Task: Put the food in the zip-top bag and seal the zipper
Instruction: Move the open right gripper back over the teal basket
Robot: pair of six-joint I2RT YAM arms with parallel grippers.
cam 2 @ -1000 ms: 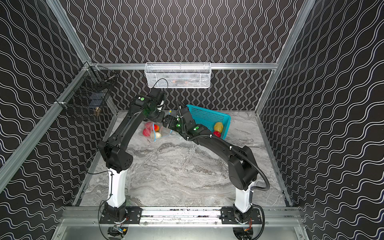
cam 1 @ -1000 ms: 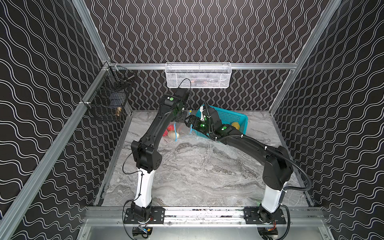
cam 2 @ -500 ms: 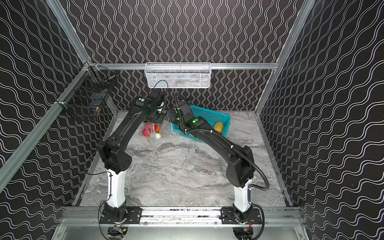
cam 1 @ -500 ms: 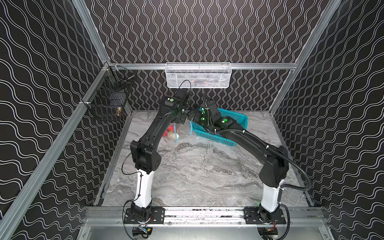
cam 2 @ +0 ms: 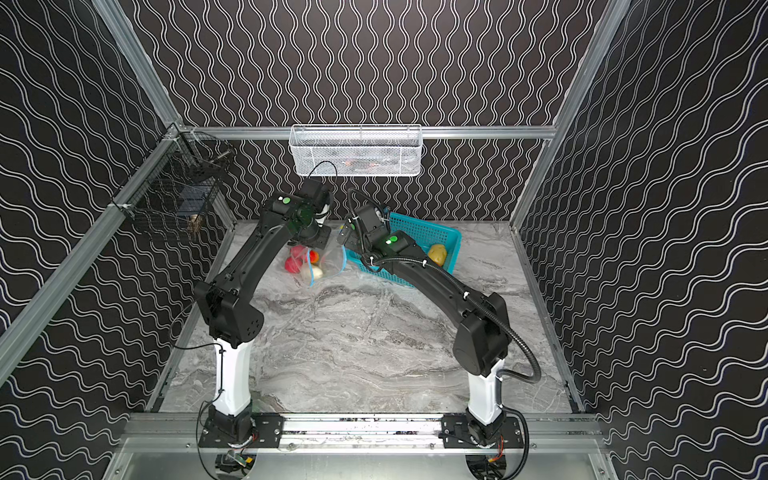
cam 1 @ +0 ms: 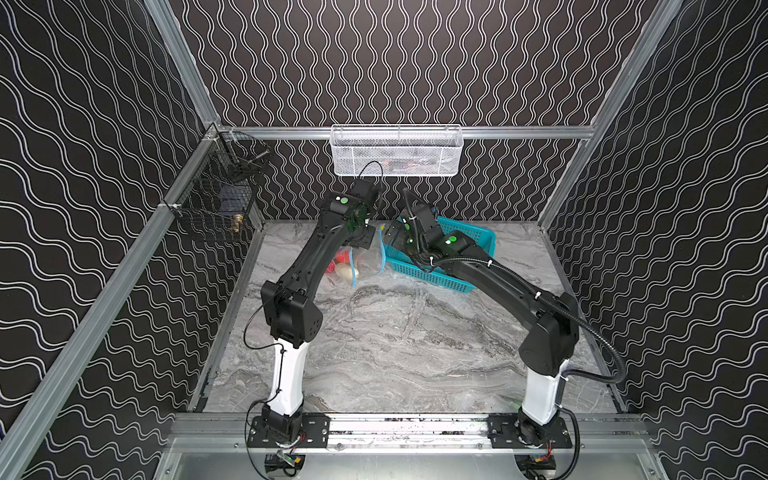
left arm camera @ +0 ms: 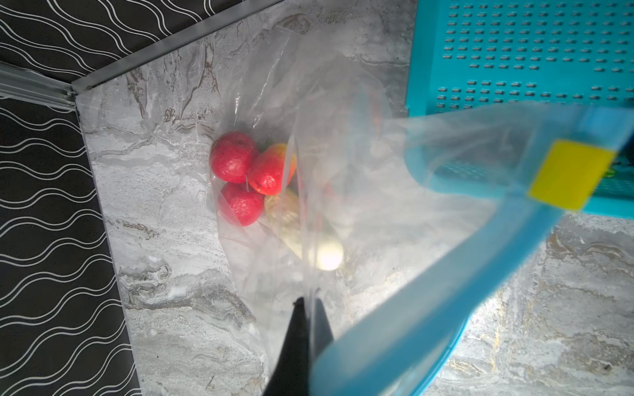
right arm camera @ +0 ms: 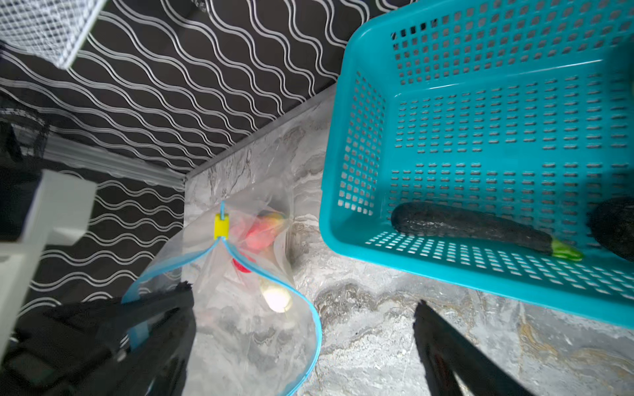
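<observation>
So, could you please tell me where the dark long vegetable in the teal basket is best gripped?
Take the dark long vegetable across its thick middle, coming down from above. It lies flat on the floor of the teal basket, close along one wall, which likely blocks a sideways approach, and its green stem end is too thin.

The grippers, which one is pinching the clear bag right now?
The left gripper: its jaws are shut on the zip-top bag, on clear plastic beside the blue zipper. The right gripper stands wide open, gripping nothing.
</observation>
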